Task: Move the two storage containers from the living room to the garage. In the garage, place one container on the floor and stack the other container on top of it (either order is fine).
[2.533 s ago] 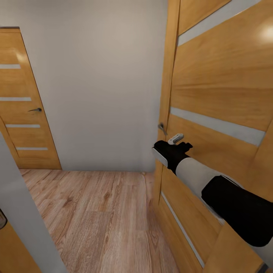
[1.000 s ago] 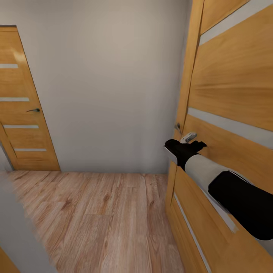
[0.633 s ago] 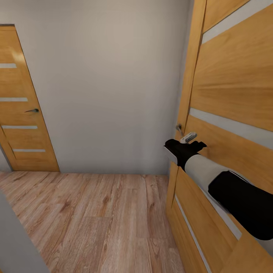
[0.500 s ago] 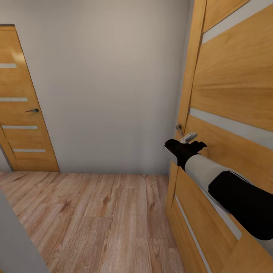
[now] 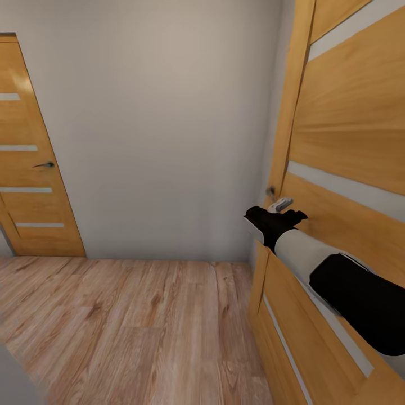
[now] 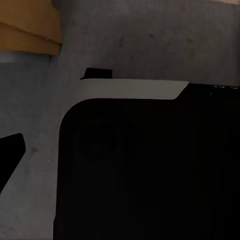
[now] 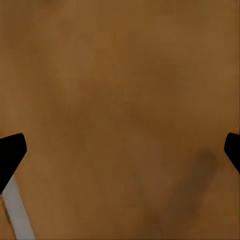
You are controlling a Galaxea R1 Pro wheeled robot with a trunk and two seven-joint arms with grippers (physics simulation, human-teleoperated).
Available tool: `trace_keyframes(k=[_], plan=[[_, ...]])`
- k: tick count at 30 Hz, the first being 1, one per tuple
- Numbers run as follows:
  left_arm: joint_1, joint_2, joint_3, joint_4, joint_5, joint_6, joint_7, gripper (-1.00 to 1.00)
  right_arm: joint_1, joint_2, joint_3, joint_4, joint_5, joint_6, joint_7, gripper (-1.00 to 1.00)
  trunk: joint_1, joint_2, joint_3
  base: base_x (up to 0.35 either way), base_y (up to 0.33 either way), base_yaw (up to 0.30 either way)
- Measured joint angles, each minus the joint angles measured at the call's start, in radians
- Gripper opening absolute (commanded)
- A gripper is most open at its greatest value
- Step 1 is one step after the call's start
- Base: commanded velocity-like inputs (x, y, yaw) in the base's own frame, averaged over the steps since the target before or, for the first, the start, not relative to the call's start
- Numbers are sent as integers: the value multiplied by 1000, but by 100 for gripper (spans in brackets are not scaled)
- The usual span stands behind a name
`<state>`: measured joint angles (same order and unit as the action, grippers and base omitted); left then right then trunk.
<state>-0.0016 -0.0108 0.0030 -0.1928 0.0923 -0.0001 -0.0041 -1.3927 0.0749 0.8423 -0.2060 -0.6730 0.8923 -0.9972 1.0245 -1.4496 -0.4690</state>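
Reaching forward from the lower right of the frame in the head view, the right arm (image 5: 337, 281) (black sleeve, then a white section, then a black wrist) runs along a wooden door (image 5: 349, 129) that fills the right side of the frame. The right tool (image 5: 279, 209) at its end sits close against the door face, just below and beside the small metal door handle (image 5: 271, 192) near the door's edge. In the right wrist view the door's brown surface (image 7: 120, 100) is right in front of the camera, and the two dark fingertips (image 7: 10, 152) show at opposite edges of that picture, so the right tool is spread wide with nothing between the fingers.

The left wrist view looks onto a dark rounded body with a white band (image 6: 130, 90) against a grey surface; one dark fingertip of the left tool (image 6: 10, 150) shows at the edge, and I cannot tell whether that tool is spread or pressed together.

Light wood planks of the floor (image 5: 124, 332) cover the lower left of the frame. Beyond them stands a plain grey-white wall (image 5: 163, 124) across the middle. At the far left, a second wooden door (image 5: 28, 169) with pale horizontal stripes and a dark lever handle (image 5: 44, 165) stands closed.
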Motion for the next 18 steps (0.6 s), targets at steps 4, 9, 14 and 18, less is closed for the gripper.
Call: trace_keyframes(k=[4, 9, 14, 18], plan=[[0, 0, 0, 0, 0, 0, 0, 100, 0, 0, 4, 0, 5, 2, 0, 100, 0, 0, 0, 260, -46, 0], [0, 0, 0, 0, 1, -2, 2, 100, 0, 0, 0, 0, 0, 0, 0, 100, 0, 0, 0, 93, -9, 0], [0, 0, 1, 0, 1, -3, 6, 100, 1, 0, 3, 0, 4, 2, 0, 100, 1, 0, 0, 13, -1, 0], [0, -1, 1, 0, 1, -3, 7, 100, 0, -2, 6, 0, 1, -1, 0, 100, 1, 0, 0, 1, 0, 0]])
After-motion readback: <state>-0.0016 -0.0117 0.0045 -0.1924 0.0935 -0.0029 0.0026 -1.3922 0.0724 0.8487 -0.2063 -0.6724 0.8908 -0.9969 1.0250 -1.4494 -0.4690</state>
